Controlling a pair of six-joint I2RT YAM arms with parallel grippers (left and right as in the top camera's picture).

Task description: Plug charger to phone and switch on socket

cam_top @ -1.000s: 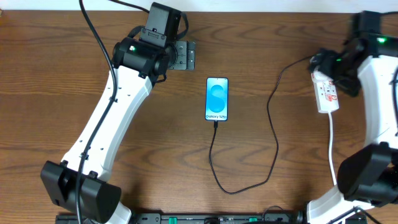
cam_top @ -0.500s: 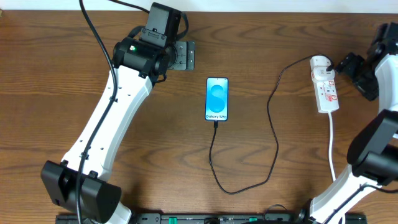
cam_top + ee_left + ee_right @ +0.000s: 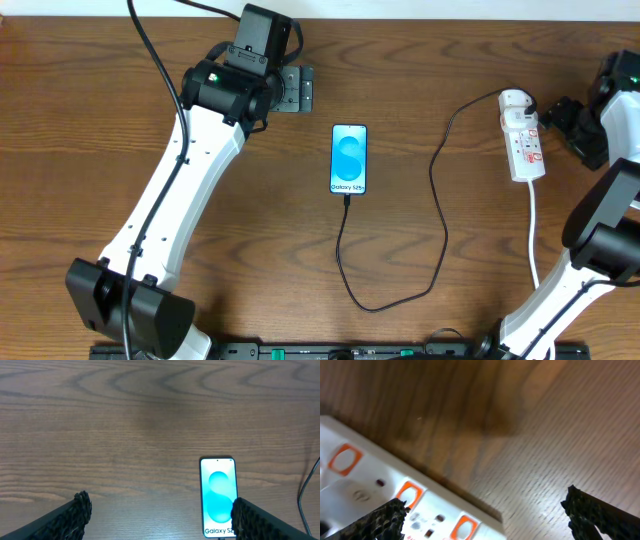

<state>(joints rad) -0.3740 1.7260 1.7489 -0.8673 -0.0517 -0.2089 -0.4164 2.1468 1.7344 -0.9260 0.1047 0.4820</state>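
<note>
Between phone [image 3: 349, 158] and socket [image 3: 523, 143], charger cable [image 3: 441, 205]

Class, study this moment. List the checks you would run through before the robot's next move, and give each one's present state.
1. The charger meets the bottom edge of the phone: ok.
2. The charger's other end runs to the far end of the socket: ok.
3. The socket is switched on: cannot tell, as no view shows this clearly.
4. The right end effector is open, beside the socket and holding nothing: ok.
5. The left end effector is open and not touching the phone: ok.
</note>
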